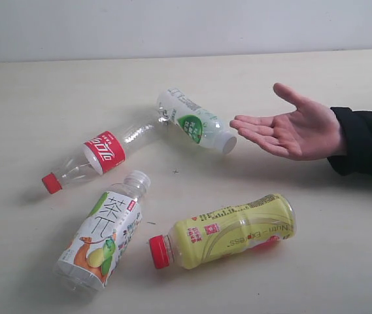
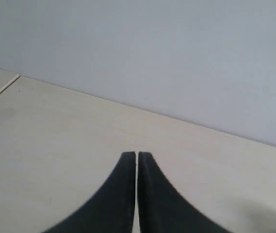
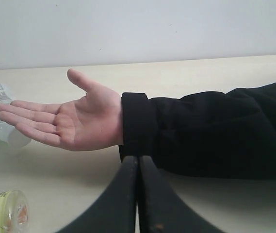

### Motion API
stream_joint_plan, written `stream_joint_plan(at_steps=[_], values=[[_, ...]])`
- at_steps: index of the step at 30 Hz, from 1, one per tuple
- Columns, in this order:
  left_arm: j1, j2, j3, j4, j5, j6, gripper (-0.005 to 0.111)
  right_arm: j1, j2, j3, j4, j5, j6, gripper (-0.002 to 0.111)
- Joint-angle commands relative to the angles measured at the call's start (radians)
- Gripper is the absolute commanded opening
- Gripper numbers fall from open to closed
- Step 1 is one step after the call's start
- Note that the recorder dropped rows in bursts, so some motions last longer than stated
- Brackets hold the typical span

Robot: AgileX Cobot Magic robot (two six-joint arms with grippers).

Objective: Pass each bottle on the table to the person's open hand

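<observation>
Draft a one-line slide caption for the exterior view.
Yellow-green bottle, tea-label bottle, red-label bottle and green-label bottle lie sideways on the table; an open hand, palm-up, at right.

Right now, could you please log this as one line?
bottles: four lying on table; person's hand: open, empty; left hand: shut; right hand: shut

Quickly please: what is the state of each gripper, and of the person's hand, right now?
Left gripper: closed, holding nothing.
Right gripper: closed, holding nothing.
Person's hand: open, palm up, empty.
</observation>
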Motion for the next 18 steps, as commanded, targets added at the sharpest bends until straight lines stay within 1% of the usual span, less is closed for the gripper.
stream_joint_plan(at_steps=[1,5,9,13,14,16,18], values=[[-0.054,0.035,-0.036,-0.007,0.000,0.078,0.004,0.001,0.003,-0.005,0.001,-0.007,0.002,0.000],[-0.137,0.101,-0.081,-0.008,0.043,0.148,0.004,0.001,0.003,-0.005,0.001,-0.007,0.002,0.000],[-0.237,0.181,-0.139,-0.008,0.072,0.303,0.004,0.001,0.003,-0.005,0.001,-0.007,0.002,0.000],[-0.326,0.249,-0.217,-0.015,0.192,0.465,0.002,0.001,0.003,-0.005,-0.001,-0.007,0.002,0.000],[-0.339,0.260,-0.230,-0.015,0.206,0.511,0.000,0.001,0.003,-0.005,-0.001,-0.007,0.002,0.000],[-0.366,0.272,-0.249,-0.023,0.222,0.598,0.000,0.001,0.003,-0.005,-0.001,-0.007,0.002,0.000],[-0.379,0.285,-0.280,-0.080,0.283,0.604,0.000,0.001,0.003,-0.005,-0.001,-0.007,0.002,0.000]])
